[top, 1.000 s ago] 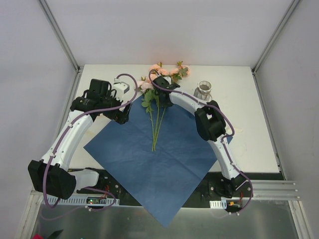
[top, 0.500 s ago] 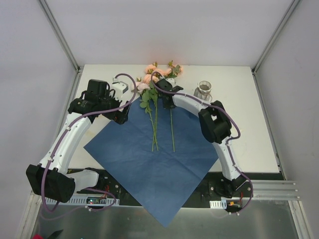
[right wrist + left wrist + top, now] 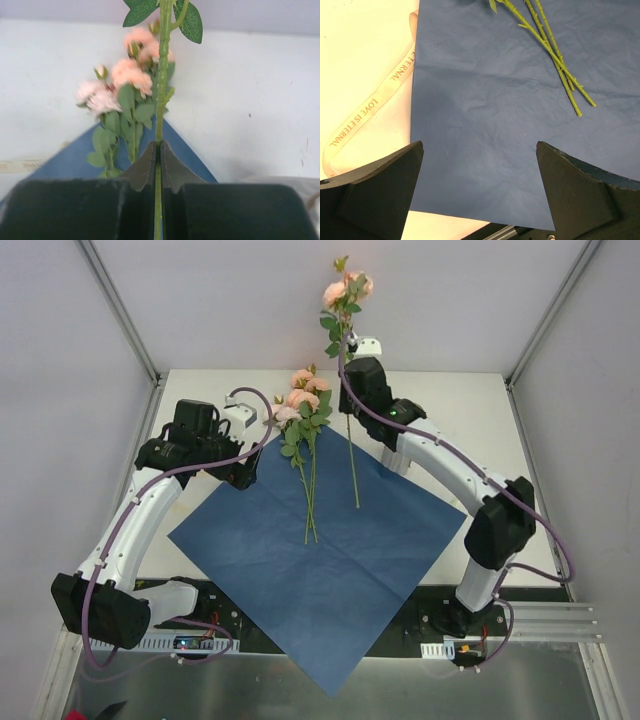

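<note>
My right gripper (image 3: 349,368) (image 3: 159,148) is shut on the green stem of a pink rose (image 3: 346,292) (image 3: 163,70). It holds the rose upright above the table's far side, with the stem's lower end hanging over the blue paper sheet (image 3: 320,560). Three more pink flowers (image 3: 302,405) (image 3: 121,79) lie on the sheet's far corner, their stems (image 3: 555,57) running toward the middle. My left gripper (image 3: 244,474) (image 3: 480,150) hovers open above the sheet's left corner (image 3: 485,130), with nothing between its fingers.
A cream ribbon (image 3: 372,107) printed "LOVE IS ETERNAL" lies on the white table (image 3: 500,410) just left of the sheet. The sheet's near corner hangs past the table's front edge. Grey walls and metal frame posts surround the table.
The right gripper has lifted one rose off the sheet and raised it upright, its arm swinging out to the right. The small glass at the back right is now partly hidden. The left arm has stayed still.
</note>
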{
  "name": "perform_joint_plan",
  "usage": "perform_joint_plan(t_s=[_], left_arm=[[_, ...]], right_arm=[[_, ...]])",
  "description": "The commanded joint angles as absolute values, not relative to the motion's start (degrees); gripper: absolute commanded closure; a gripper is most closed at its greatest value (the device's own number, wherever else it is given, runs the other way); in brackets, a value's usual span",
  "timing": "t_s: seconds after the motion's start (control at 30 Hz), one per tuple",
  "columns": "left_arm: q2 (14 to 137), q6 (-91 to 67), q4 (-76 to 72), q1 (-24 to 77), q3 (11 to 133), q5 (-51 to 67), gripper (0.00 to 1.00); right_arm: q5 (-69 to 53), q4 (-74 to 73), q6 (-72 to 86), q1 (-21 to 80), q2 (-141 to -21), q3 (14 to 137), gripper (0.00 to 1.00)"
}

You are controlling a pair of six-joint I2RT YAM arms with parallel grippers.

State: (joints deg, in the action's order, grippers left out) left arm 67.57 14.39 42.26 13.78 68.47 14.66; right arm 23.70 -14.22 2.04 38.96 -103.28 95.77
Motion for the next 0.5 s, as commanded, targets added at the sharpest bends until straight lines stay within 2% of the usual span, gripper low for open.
perform_joint_plan(t_s=[0.0, 0.07, 0.3, 0.47], left_arm=[[66.0, 13.8, 42.0, 13.4, 68.4, 14.5, 0.05], [65.8, 13.8, 42.0, 13.3, 68.3, 14.6, 0.05], [65.6, 13.8, 41.8, 13.4, 67.8, 14.8, 0.05], [65.8, 13.8, 41.9, 13.3, 67.5, 15.0, 0.05]], right_arm=[[21.7, -4.3, -3.9, 38.6, -95.7, 95.4, 0.99], [22.8, -0.6, -6.7, 38.5, -91.9, 93.8, 0.99], [23.4, 28.3, -21.3, 34.9, -84.8, 89.3, 0.99], [22.4, 34.9, -27.8, 32.4, -83.8, 91.1, 0.99]])
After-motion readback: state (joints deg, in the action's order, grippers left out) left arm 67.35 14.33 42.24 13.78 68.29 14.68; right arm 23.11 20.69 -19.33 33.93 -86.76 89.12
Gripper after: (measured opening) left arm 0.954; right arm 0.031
